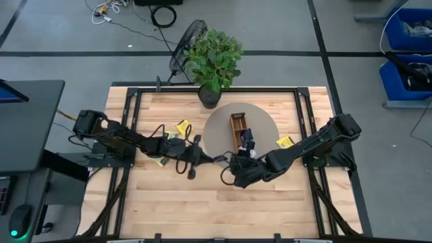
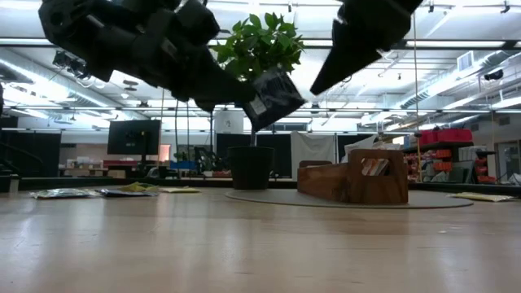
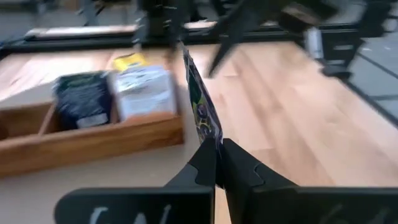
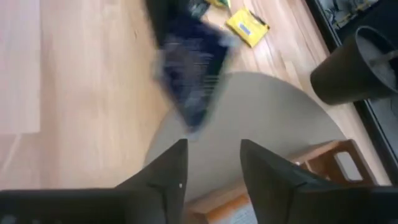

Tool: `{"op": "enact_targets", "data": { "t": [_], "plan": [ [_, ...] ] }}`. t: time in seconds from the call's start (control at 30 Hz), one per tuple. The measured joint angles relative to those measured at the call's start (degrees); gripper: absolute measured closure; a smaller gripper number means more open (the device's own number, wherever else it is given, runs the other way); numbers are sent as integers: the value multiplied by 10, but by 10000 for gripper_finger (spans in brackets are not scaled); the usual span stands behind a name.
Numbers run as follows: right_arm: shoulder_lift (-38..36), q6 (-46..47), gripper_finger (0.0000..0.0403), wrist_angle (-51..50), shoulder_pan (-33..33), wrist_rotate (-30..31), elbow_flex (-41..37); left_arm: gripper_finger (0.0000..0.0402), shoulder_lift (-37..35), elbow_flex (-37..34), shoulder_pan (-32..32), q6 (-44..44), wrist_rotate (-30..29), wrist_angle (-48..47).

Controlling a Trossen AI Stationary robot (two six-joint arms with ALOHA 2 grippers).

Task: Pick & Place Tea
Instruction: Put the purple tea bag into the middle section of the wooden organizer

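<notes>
Left jaws [image 3: 217,163] are pinching the dark flat square tea sachet [image 3: 202,102]; right jaws [image 4: 211,163] are standing released. Handover underway; next, carrying it to the brown wooden compartment tray [image 3: 93,140].

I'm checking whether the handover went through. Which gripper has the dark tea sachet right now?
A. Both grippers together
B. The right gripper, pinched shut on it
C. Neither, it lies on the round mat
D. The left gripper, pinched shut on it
D: the left gripper is closed on the lower edge of the dark sachet, while the right gripper stands open with the sachet out beyond its fingers.
</notes>
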Motion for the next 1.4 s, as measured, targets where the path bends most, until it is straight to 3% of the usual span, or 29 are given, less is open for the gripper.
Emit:
{"op": "enact_targets", "data": {
  "t": [0.27,0.6,0.87,1.13,1.4],
  "plan": [
    [-13,-42,223,100,-3,-50,0,391,0,0,-50,58,4,37],
    [-23,-46,242,97,-9,-172,0,391,0,0,-55,89,-20,30],
    [-51,-26,243,103,-3,-192,0,390,0,0,-53,86,-35,2],
    [-49,-16,243,84,-10,-138,0,391,0,0,-61,93,-31,15],
    [-43,-7,243,104,-35,-169,0,392,0,0,-64,108,-30,40]
  ]
}}
